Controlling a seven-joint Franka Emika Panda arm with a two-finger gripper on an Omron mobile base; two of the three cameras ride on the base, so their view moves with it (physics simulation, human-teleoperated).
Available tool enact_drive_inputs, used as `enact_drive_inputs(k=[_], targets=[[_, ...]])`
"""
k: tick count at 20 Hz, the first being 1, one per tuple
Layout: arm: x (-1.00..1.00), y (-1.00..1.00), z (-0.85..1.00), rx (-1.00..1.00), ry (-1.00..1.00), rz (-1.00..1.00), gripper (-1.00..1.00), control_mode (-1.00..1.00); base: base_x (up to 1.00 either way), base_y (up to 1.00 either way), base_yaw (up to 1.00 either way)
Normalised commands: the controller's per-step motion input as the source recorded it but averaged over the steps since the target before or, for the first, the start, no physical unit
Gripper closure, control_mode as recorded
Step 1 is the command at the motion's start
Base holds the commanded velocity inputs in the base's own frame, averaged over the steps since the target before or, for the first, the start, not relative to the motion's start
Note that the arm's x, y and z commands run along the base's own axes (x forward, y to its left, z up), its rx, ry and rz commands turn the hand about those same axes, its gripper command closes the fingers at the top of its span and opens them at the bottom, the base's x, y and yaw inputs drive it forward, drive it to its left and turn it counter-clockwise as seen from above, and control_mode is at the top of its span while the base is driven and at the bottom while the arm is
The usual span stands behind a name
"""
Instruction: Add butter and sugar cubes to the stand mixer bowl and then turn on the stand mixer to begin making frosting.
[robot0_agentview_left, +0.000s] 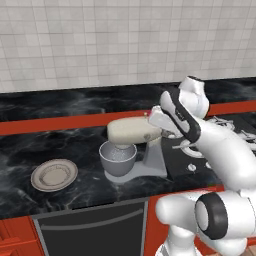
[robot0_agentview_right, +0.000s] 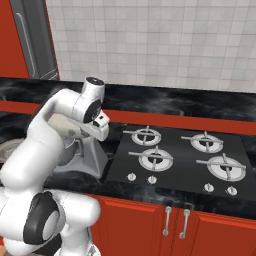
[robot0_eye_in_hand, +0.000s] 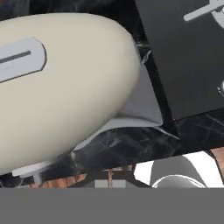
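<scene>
Mixer head: we see the stand mixer (robot0_eye_in_hand: 65, 87) just before our claw (robot0_agentview_left: 151, 116).
Claw: clenched, empty.
Bowl: stand mixer bowl (robot0_agentview_left: 118, 158) below it.

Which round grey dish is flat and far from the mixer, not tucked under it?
The flat plate, alone at the left on the dark counter. The other one, the deep stand mixer bowl, sits under the stand mixer head.

No readable text, labels, brands or numbers appear on anything in the scene.

Black marble counter (robot0_agentview_left: 60, 145) bears the stand mixer (robot0_agentview_left: 131, 132), grey plate (robot0_agentview_left: 54, 175) and hob (robot0_agentview_right: 180, 155).
</scene>
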Motion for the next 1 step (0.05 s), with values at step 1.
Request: enact_drive_inputs(k=[1], targets=[[-0.99, 0.01, 0.26, 0.0, 0.0, 0.0, 1.0, -1.0, 0.0, 0.0, 0.0]])
